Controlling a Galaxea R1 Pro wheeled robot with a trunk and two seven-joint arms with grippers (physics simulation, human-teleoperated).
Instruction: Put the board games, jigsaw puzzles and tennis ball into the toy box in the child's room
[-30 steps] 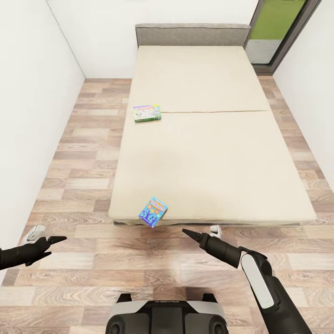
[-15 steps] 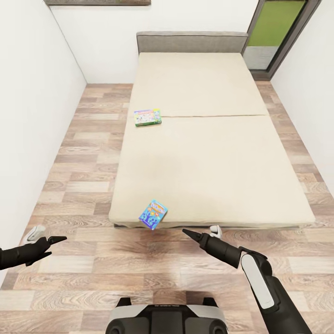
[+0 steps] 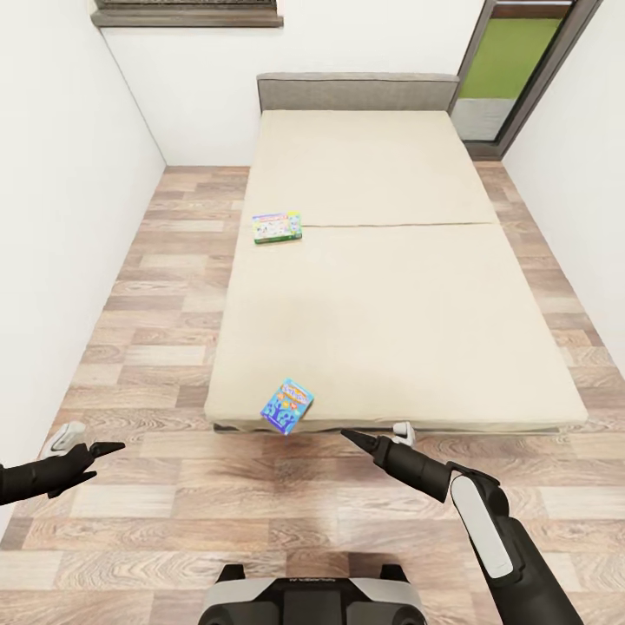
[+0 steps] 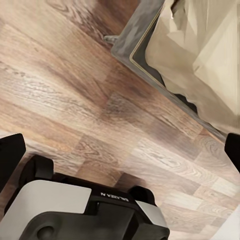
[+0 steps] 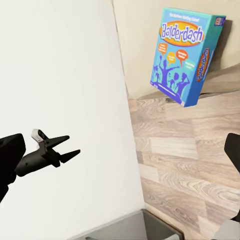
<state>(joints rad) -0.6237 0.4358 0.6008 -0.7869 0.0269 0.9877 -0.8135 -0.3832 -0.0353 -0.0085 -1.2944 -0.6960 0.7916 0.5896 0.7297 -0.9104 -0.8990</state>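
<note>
Two board games lie on the beige bed [image 3: 382,295]. A blue "Balderdash" box [image 3: 287,405] [image 5: 186,55] overhangs the mattress's near edge, tilted. A green-edged box [image 3: 277,227] lies flat near the bed's left side, further back. My right gripper [image 3: 351,434] hangs open over the floor, just short of the bed's foot and to the right of the blue box, holding nothing. Both of its fingertips [image 5: 233,150] show in the right wrist view. My left gripper [image 3: 108,449] [image 5: 60,147] [image 4: 120,152] is open and empty by the left wall. The toy box and table are out of view.
White walls [image 3: 61,217] close in on both sides of the bed, with strips of wood-plank floor [image 3: 165,286] between. A dark-framed door [image 3: 512,61] stands at the back right and a window sill [image 3: 187,13] at the top. My base [image 3: 312,599] is below.
The whole view has shifted: the bed sits lower and smaller in the picture and a window sill has come into view at the top. Both arms hold the same pose.
</note>
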